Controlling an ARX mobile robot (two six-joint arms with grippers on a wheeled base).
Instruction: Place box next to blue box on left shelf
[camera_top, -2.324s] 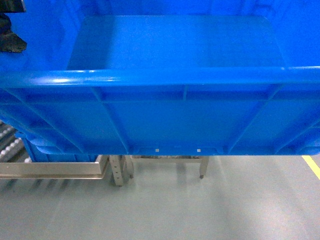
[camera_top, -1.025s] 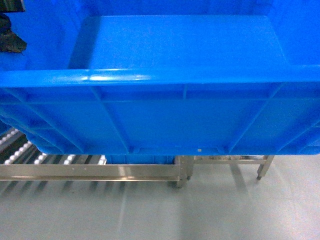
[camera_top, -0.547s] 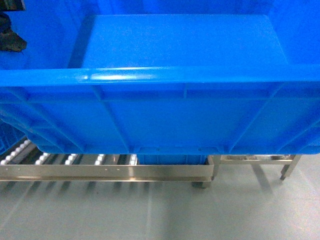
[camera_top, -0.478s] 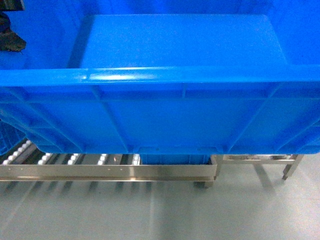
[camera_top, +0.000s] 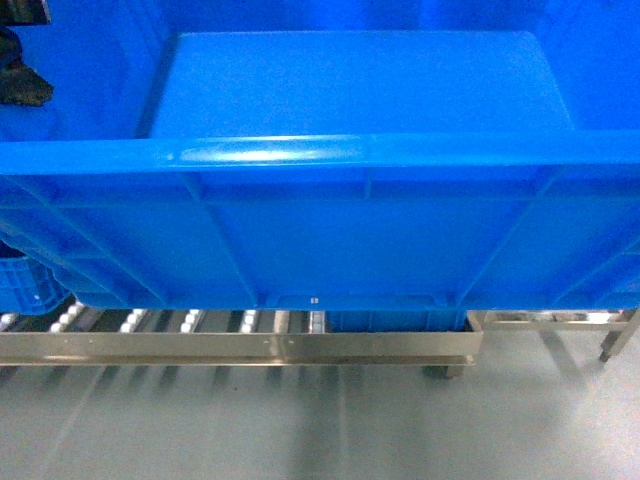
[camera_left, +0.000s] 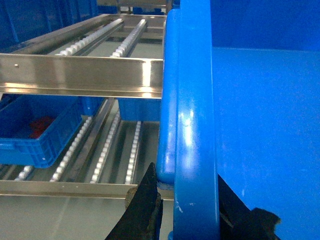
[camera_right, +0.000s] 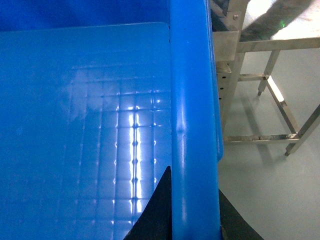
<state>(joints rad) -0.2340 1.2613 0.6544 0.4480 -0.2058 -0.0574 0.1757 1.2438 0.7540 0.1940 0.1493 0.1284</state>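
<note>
The box (camera_top: 340, 240), a big bright-blue ribbed crate, fills most of the head view and hangs in front of the left shelf (camera_top: 200, 322), a steel rack with rows of white rollers. My left gripper (camera_left: 192, 210) is shut on the box's left rim (camera_left: 195, 125), one black finger (camera_left: 147, 205) outside and one inside. My right gripper (camera_right: 195, 212) is shut on the right rim (camera_right: 192, 100) in the same way. A smaller blue box (camera_top: 25, 285) sits on the rollers at far left. In the left wrist view this blue box (camera_left: 35, 130) holds something red.
The rack has an upper roller level (camera_left: 80, 75) behind a steel front rail. Another blue crate (camera_left: 137, 107) stands further back on the lower level. A bare steel frame (camera_right: 260, 75) stands right of the rack on the grey floor (camera_top: 330, 430).
The rack has slid rightward in the head view, so more rollers show under the box and the smaller blue box has appeared at far left. Both grippers keep their hold.
</note>
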